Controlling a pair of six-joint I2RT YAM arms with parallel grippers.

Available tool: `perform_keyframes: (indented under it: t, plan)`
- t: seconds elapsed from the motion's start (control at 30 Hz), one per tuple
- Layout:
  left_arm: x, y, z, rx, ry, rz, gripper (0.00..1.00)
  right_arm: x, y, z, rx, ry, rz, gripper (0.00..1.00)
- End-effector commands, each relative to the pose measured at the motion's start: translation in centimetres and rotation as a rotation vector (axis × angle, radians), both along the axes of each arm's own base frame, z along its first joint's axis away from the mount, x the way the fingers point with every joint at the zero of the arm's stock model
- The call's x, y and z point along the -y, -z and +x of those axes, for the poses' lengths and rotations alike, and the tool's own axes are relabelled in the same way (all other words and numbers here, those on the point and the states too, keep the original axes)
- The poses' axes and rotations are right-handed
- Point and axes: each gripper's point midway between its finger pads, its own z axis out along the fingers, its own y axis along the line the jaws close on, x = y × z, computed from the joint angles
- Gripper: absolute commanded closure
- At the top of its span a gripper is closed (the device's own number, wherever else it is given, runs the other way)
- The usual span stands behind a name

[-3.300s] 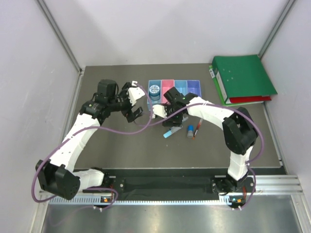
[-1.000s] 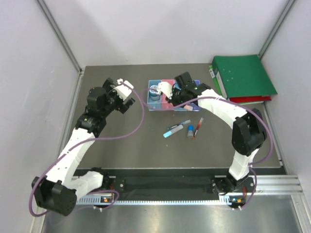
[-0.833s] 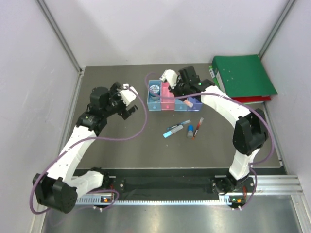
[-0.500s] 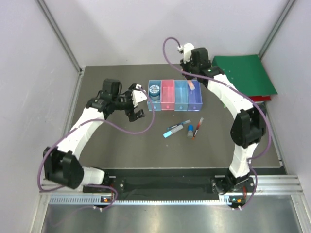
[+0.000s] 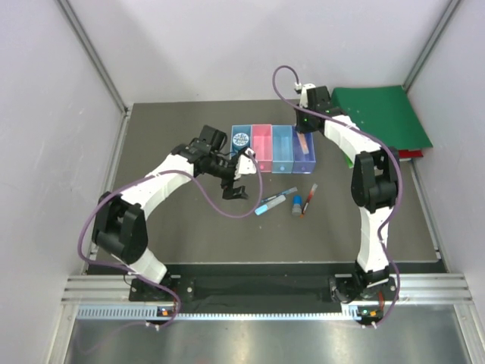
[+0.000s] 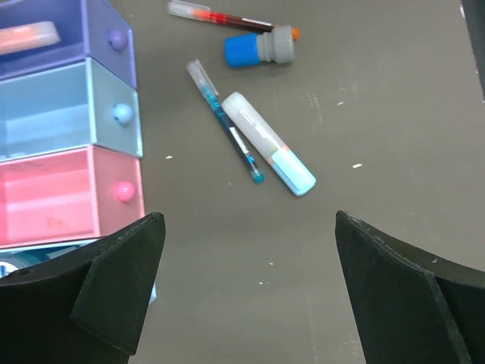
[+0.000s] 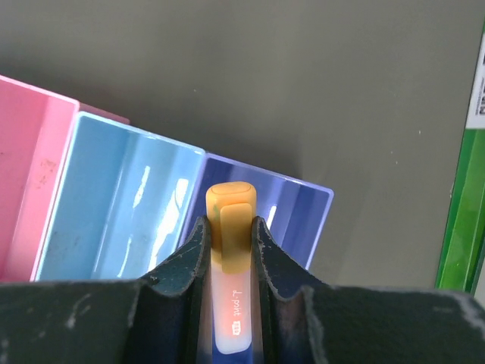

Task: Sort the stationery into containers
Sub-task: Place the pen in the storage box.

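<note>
Disc (image 5: 241,139) binned; my right pincer (image 7: 229,229) clamps the highlighter (image 7: 229,203) over the purple bin (image 7: 303,206), left pincer (image 6: 248,221) spread empty, marker (image 6: 269,154), blue pen (image 6: 226,123), red pen (image 6: 227,17), cylinder (image 6: 258,47) unsorted.

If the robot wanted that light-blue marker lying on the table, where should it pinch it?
Probably from straight above, pinching across its width near the cap end. The light-blue marker lies flat, and a thin pen runs close beside its white end, so the cap end leaves more room.
</note>
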Motion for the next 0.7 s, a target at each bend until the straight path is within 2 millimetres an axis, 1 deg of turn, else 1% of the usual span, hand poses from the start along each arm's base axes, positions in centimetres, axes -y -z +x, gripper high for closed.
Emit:
perform_keyframes:
  t: [0.0,0.13,0.17,0.2,0.27,0.3,0.43,0.5,0.53,0.57,0.6,0.63,0.67]
  plan:
    - [1.3,-1.4,0.5,0.04,0.049,-0.045,0.01,-0.6,-2.2,1.0,0.051,0.012,0.074,1.0]
    - [2.4,-0.2,0.1,0.01,0.066,-0.048,0.01,-0.5,-0.3,0.2,0.005,0.008,0.065,1.0]
    - [2.7,0.0,0.1,0.005,0.071,-0.048,0.01,-0.4,0.1,0.0,-0.003,0.008,0.06,0.98]
    - [3.1,0.9,-0.1,-0.013,0.081,-0.038,0.02,-0.4,0.3,-0.2,-0.009,0.005,0.057,0.92]
    - [3.5,1.7,-0.3,-0.032,0.089,-0.029,0.04,-0.3,0.8,-0.4,-0.018,0.004,0.051,0.89]
    - [3.8,2.6,-0.6,-0.064,0.092,-0.02,0.04,-0.1,0.8,-0.5,-0.019,0.007,0.049,0.88]
    - [4.2,4.2,-1.0,-0.135,0.068,0.007,0.08,0.0,1.1,-0.9,-0.022,0.003,0.038,0.86]
    - [4.5,4.9,-1.3,-0.162,0.046,0.018,0.1,0.0,1.0,-1.1,-0.024,-0.004,0.035,0.79]
    - [4.3,5.6,-1.5,-0.17,0.033,0.038,0.11,0.1,1.1,-1.1,-0.025,-0.004,0.035,0.75]
    - [4.5,5.8,-1.9,-0.17,0.036,0.046,0.11,0.3,0.8,-1.1,-0.015,-0.023,0.014,0.66]
    - [4.5,6.1,-2.1,-0.169,0.038,0.053,0.12,0.2,0.6,-1.0,-0.009,-0.029,0.01,0.62]
    - [4.4,6.6,-2.4,-0.172,0.037,0.066,0.12,0.3,0.4,-1.0,-0.001,-0.035,0.003,0.54]
    - [4.5,6.7,-2.7,-0.186,0.033,0.068,0.12,0.3,0.0,-1.0,0.006,-0.037,0.0,0.5]
